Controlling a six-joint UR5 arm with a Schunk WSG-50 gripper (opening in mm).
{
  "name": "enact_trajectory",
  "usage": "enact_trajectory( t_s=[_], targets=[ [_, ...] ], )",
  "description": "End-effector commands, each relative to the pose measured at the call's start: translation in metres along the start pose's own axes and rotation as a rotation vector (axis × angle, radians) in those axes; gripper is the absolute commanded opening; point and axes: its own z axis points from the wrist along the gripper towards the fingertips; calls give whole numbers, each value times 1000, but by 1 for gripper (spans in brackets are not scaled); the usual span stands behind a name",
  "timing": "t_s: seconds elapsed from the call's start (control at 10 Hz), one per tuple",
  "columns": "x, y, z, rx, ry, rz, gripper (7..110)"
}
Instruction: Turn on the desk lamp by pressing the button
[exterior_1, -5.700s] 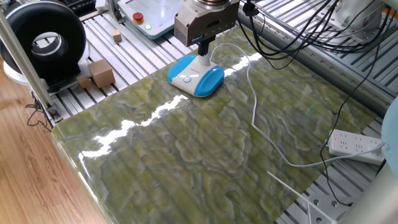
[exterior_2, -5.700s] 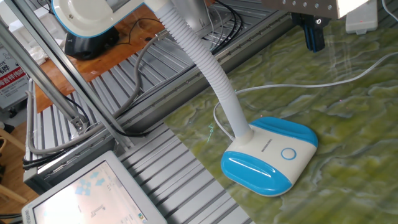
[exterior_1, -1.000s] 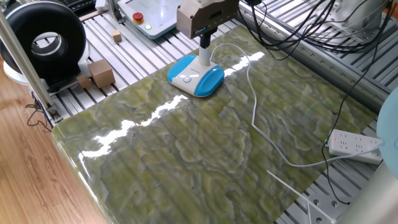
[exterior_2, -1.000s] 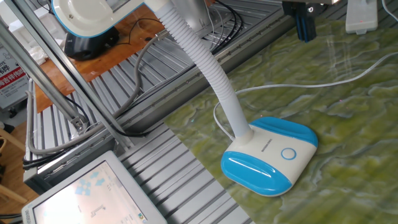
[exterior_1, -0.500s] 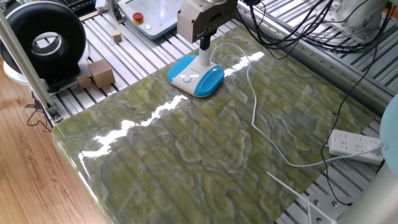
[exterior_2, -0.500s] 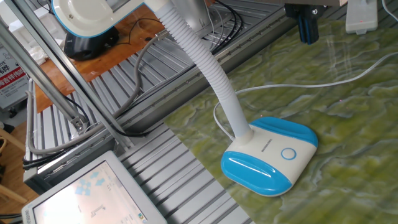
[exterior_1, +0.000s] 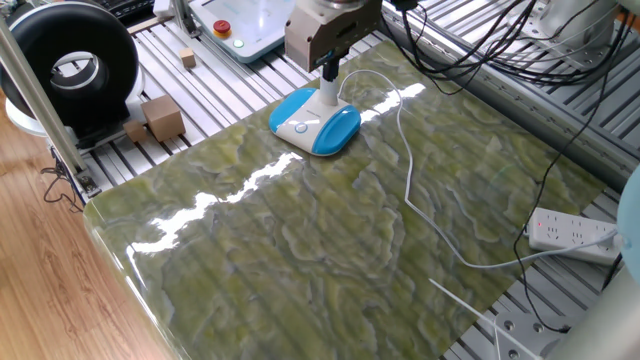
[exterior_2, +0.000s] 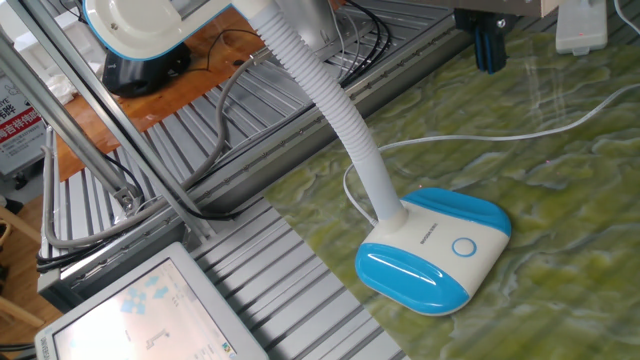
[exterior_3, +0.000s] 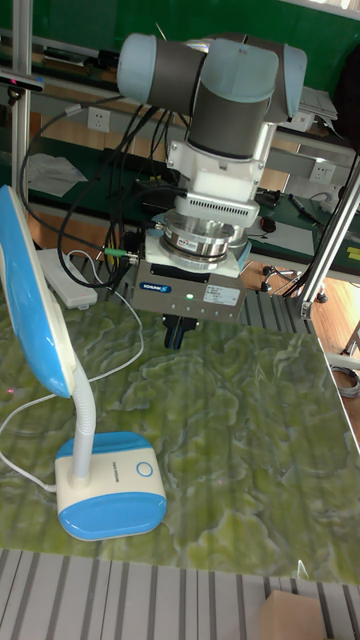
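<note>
The desk lamp stands on the green marbled mat, its blue and white base (exterior_1: 316, 125) (exterior_2: 435, 250) (exterior_3: 110, 495) flat on it. A ribbed white stem (exterior_2: 340, 120) bends up to the blue-rimmed head (exterior_3: 35, 300). The button (exterior_1: 300, 127) (exterior_2: 463, 247) (exterior_3: 143, 469) is a small ringed circle on the base's white face. My gripper (exterior_1: 328, 68) (exterior_2: 487, 48) (exterior_3: 179, 330) hangs above the mat, beyond the base and apart from it. Its blue fingers point down and sit together with no gap, holding nothing. The lamp head is unlit.
The lamp's thin white cord (exterior_1: 408, 170) runs across the mat to a white power strip (exterior_1: 570, 232). A grey panel with a red button (exterior_1: 222, 27), cardboard blocks (exterior_1: 160, 118) and a black round device (exterior_1: 70, 65) lie off the mat. Black cables (exterior_1: 480, 50) trail behind the arm.
Since the earliest frames my gripper has risen a little and drifted slightly sideways behind the lamp. The lamp and its cord have not moved.
</note>
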Motion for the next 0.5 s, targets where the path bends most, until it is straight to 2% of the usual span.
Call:
enact_trajectory(
  t_s=[0.0,0.1,0.2,0.4],
  targets=[
    [-16,-4,3,21,-66,-25,7],
    [-20,7,2,-23,-81,-32,7],
    [-22,12,1,-43,-91,-49,7],
    [-17,8,8,9,-83,-107,7]
  ],
)
